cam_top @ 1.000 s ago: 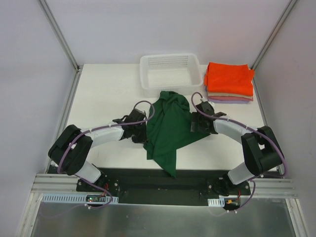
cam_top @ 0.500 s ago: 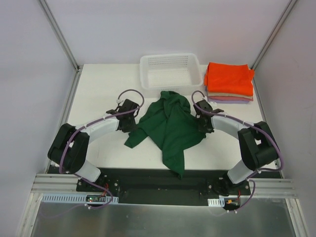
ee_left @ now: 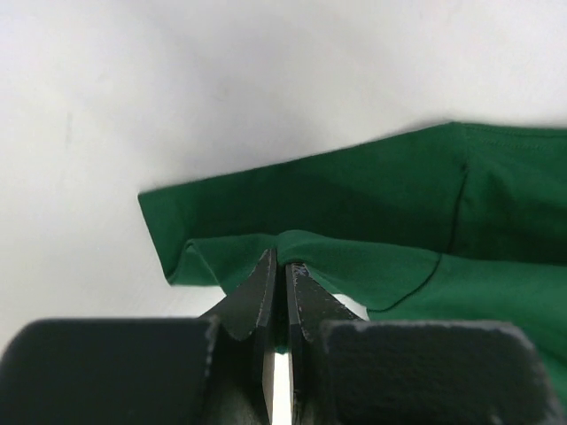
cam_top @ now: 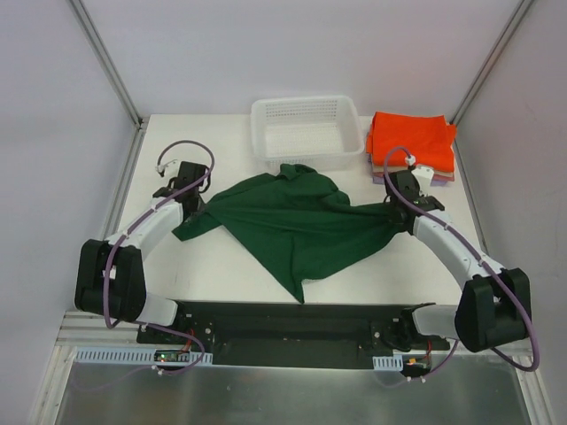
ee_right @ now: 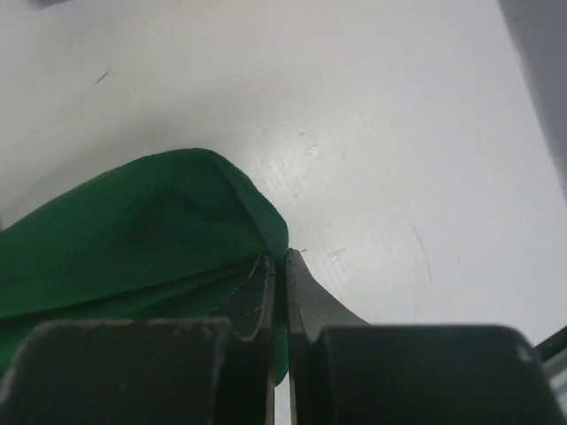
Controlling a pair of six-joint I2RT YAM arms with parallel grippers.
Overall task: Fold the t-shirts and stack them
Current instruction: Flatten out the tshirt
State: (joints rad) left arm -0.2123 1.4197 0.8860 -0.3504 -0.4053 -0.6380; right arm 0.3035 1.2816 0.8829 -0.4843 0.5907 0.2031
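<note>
From above, the dark green t-shirt lies spread across the middle of the white table, pulled wide between the two arms. Its far edge is bunched just at the near rim of the white mesh basket, and a pointed tail runs toward the near edge. The left gripper sits at the shirt's left corner and the right gripper at its right corner. From this height I cannot tell how the fingers stand. At the far right, beside the basket, is a folded stack with a bright orange t-shirt on top; the layers beneath are mostly hidden by the right arm.

In the left wrist view, the left gripper has its fingers pressed together on a fold of the green t-shirt — cloth rises just over the tips.

In the right wrist view, the right gripper is likewise clamped, with the green t-shirt bulging out to the left of the fingers and bare table beyond.
</note>
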